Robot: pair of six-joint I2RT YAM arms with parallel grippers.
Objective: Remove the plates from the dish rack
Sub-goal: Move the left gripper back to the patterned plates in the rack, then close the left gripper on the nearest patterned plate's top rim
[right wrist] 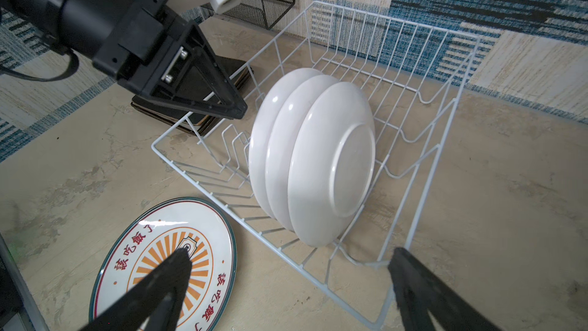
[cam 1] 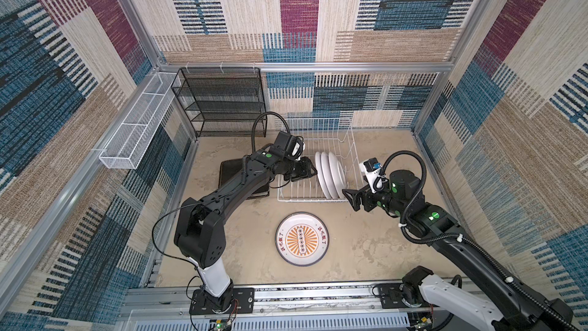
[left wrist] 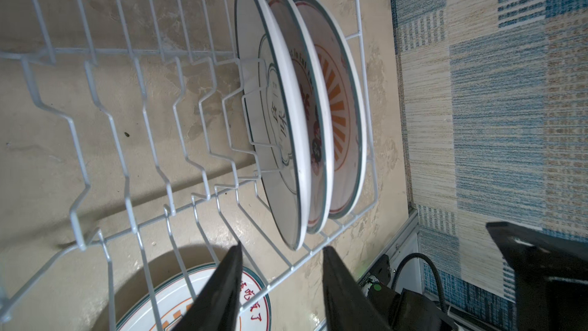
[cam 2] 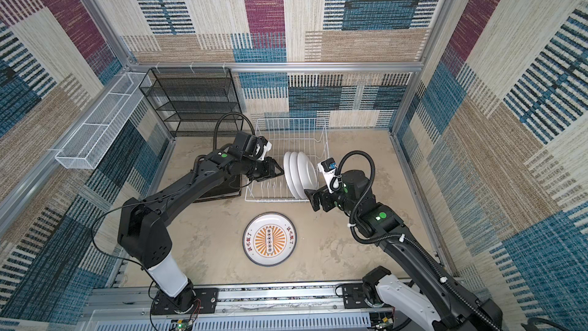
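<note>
The white wire dish rack point(cam 1: 299, 199) point(cam 2: 273, 199) stands at the back middle of the table. Three round white plates point(cam 1: 331, 170) point(cam 2: 300, 170) point(left wrist: 286, 186) point(right wrist: 318, 160) stand on edge in its right end. A round plate with an orange sunburst point(cam 1: 302, 238) point(cam 2: 269, 238) point(right wrist: 152, 234) lies flat in front of the rack. A dark stack of square plates point(cam 1: 229, 170) point(right wrist: 235, 65) lies left of the rack, partly under my left arm. My left gripper point(cam 1: 313, 171) point(left wrist: 282, 248) is open just left of the nearest standing plate, holding nothing. My right gripper point(cam 1: 348, 197) point(right wrist: 290, 252) is wide open at the rack's front right corner.
A black mesh shelf unit point(cam 1: 222, 100) stands at the back left. A long white mesh basket point(cam 1: 133, 135) hangs on the left wall. Carpeted walls on aluminium frames enclose the table on three sides. The arms' base rail point(cam 1: 286, 297) runs along the front.
</note>
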